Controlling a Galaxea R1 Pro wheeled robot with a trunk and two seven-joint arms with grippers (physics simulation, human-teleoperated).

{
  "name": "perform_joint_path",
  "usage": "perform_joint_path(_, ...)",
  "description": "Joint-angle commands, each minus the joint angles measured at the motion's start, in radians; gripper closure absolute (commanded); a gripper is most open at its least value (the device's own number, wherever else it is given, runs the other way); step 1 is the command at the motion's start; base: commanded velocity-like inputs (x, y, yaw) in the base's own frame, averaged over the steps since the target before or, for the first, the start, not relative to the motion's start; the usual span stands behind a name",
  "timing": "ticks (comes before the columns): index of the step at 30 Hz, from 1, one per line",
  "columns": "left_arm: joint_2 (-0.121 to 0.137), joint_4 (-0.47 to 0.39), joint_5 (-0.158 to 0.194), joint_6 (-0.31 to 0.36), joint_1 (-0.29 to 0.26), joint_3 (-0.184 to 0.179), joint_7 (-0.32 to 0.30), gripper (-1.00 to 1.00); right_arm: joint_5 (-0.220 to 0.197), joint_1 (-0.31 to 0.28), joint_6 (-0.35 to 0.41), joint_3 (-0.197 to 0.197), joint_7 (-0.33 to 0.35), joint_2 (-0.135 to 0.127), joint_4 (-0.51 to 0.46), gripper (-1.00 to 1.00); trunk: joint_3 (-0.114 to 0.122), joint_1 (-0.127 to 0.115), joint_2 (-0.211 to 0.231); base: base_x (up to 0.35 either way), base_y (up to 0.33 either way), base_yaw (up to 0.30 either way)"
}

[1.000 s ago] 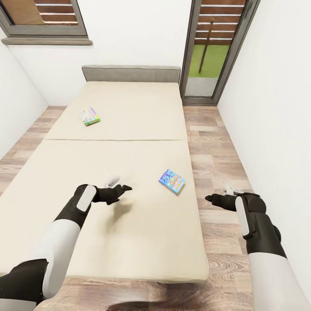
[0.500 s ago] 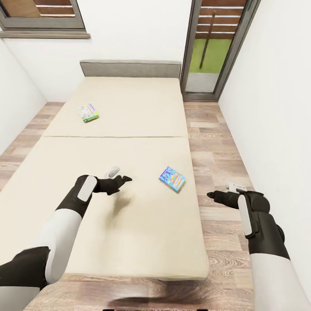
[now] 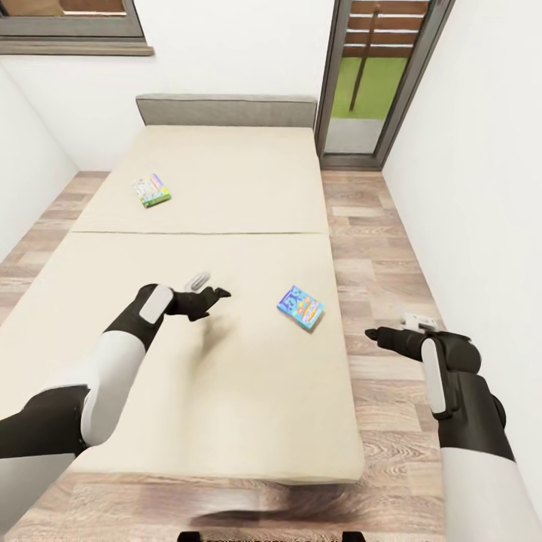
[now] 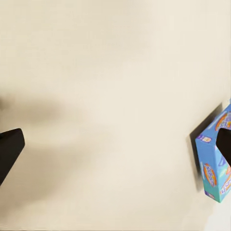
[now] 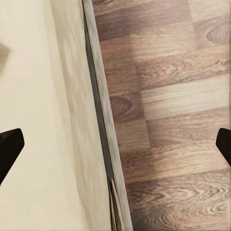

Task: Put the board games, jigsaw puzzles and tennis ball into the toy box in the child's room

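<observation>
Looking down over the bed, I see my left gripper hovering above the mattress, jaws spread wide with nothing between them. Up toward the headboard on the bed's left half lies the green-edged board game. The small blue board game rests flat near the bed's right edge, just right of my left gripper. My right gripper hangs over the wood-plank floor beside the bed, also wide open and empty.

Bright, even, glare-free light. The left arm casts a soft shadow on the bed. Wide-angle stretching bends the edges.
</observation>
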Motion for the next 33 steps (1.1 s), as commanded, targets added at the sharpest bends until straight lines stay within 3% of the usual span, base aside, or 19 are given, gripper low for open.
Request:
perform_joint_path(1,-0.001,0.000,0.001,0.005,-0.001,0.005,0.000,-1.00,-0.004,0.000,0.004,-0.001,0.001,0.000,-0.001,-1.00,-0.002,0.000,0.000,0.000,0.000,0.000)
perform_joint_path(13,0.002,0.073,0.001,-0.044,-0.059,0.004,-0.004,-1.00,-0.005,0.018,0.004,-0.033,0.001,0.001,-0.062,-1.00,-0.022,0.000,0.000,0.000,0.000,0.000)
perform_joint_path(33,-0.011,0.088,0.004,-0.053,-0.109,-0.001,-0.008,-1.00,-0.005,0.023,0.004,-0.050,0.001,0.001,-0.075,-1.00,-0.055,0.000,0.000,0.000,0.000,0.000)
